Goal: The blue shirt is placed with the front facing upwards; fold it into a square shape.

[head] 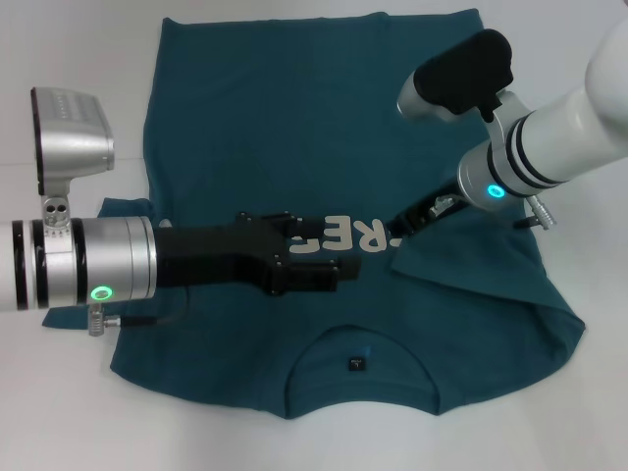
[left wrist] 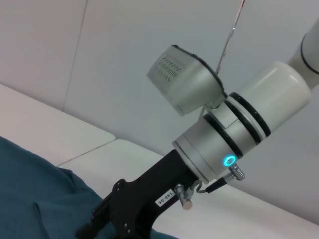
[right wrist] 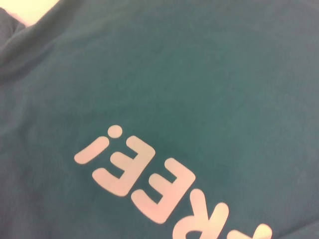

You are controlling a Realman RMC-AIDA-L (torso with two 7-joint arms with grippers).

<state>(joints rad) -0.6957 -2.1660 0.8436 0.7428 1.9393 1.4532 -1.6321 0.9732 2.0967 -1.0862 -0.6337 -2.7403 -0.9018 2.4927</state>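
Observation:
The blue shirt (head: 294,118) lies face up on the white table (head: 59,412), collar and dark neck label (head: 355,365) toward me. Its white lettering (head: 353,235) is partly covered by my left gripper (head: 324,250), which reaches in from the left over the chest with its fingers apart and nothing between them. My right gripper (head: 400,232) comes down from the upper right and is letting go of the tip of the right sleeve, which is drawn in over the chest and leaves a diagonal fold (head: 481,285). The right wrist view shows the shirt (right wrist: 199,74) and its lettering (right wrist: 149,184) close up.
The left wrist view shows the right arm (left wrist: 239,134) with its black gripper (left wrist: 94,226) low over the shirt (left wrist: 30,199), and a pale wall behind. Bare white table (head: 589,412) surrounds the shirt. The left sleeve (head: 126,208) sticks out under my left arm.

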